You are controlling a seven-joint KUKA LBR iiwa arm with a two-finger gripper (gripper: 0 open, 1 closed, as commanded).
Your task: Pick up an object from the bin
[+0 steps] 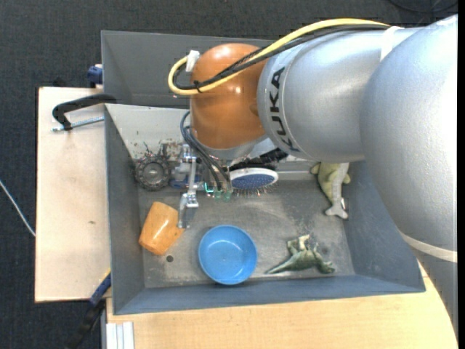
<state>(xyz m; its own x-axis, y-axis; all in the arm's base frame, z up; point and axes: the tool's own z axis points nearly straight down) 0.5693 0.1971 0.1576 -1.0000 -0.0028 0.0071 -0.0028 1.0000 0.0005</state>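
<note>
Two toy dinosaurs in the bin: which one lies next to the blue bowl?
The green dinosaur, just right of the blue bowl by the near wall; the cream dinosaur lies farther back, at the right wall.

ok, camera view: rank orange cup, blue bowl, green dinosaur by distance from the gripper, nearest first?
1. Orange cup, on its side just below-left of the gripper.
2. Blue bowl, by the near wall, below-right of it.
3. Green dinosaur, near-right corner of the bin, farthest.

Blue brush [256,179] — half under arm [327,93]
</note>
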